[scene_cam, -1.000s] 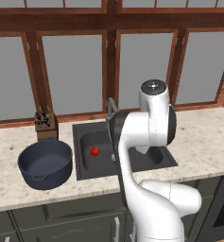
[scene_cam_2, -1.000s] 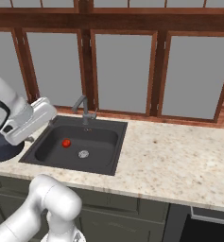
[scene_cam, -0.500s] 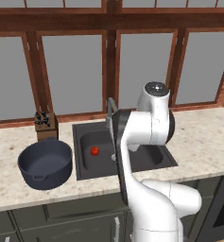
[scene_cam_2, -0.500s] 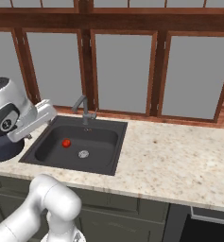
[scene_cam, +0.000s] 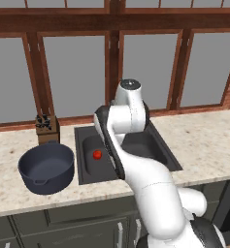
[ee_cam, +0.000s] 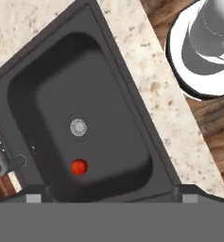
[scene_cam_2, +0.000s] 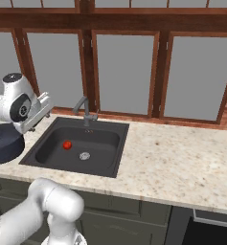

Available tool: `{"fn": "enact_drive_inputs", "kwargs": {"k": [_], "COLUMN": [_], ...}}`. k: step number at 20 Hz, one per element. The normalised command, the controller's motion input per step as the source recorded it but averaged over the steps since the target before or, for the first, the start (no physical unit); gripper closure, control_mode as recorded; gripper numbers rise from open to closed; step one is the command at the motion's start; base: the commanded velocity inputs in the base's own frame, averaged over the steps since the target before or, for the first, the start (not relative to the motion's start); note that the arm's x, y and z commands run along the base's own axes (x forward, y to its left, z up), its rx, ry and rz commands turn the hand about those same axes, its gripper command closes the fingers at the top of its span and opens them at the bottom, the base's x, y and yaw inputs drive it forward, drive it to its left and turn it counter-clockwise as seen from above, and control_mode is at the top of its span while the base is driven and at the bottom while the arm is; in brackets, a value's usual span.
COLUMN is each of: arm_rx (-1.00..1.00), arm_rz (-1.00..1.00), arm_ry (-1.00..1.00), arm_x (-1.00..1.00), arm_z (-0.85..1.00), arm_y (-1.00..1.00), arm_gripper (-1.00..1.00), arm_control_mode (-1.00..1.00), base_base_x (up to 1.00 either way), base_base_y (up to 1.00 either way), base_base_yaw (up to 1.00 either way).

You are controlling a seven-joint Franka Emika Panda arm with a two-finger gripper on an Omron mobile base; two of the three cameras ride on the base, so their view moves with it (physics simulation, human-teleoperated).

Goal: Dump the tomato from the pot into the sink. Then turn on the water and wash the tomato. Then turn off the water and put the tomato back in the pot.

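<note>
Tool (ee_cam: pixel 111 198) wide open, gripping nothing, both dark fingertips (ee_cam: pixel 34 194) low in the hand view and well apart from each other. Held high above the sink (ee_cam: pixel 23 80), looking straight down into it.

Directly beneath, between the two tips and nearer the one by the faucet: tomato (ee_cam: pixel 79 167), small and red, resting on the sink floor. Just beyond it, toward the basin's middle: round silver drain (ee_cam: pixel 78 127), close to the tomato but not touching. Off to one side of the tool, at the basin rim: grey faucet (ee_cam: pixel 4 163).

Seen from the base: tomato (scene_cam: pixel 97 154) (scene_cam_2: pixel 66 145) lying in the part of the sink nearest the pot, drain (scene_cam_2: pixel 85 155) beside it, faucet (scene_cam_2: pixel 85 111) standing at the back rim under the window.

Farther out on the speckled counter (scene_cam_2: pixel 182 162), past the sink's edge: pot (scene_cam: pixel 46 167), upright, mouth open and showing nothing inside, a loop handle facing forward. Behind the pot, against the wall: brown knife block (scene_cam: pixel 47 129).
</note>
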Motion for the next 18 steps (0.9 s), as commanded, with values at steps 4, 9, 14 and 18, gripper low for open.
{"fn": "enact_drive_inputs", "kwargs": {"k": [4,9,14,18], "arm_rx": [-0.14,-0.18,-0.20,-0.24], "arm_rz": [0.55,0.60,0.58,0.48], "arm_ry": [0.12,0.01,-0.02,-0.11], "arm_x": [0.87,0.73,0.51,0.14], "arm_z": [-0.40,-0.51,-0.42,-0.27], "arm_y": [0.28,0.20,0.12,0.02], "arm_gripper": [-1.00,-1.00,-1.00,-1.00], "arm_control_mode": [-1.00,-1.00,-1.00,-1.00], "base_base_x": [0.00,0.00,0.00,0.00], "base_base_y": [0.00,0.00,0.00,0.00], "base_base_yaw": [0.00,0.00,0.00,0.00]}}
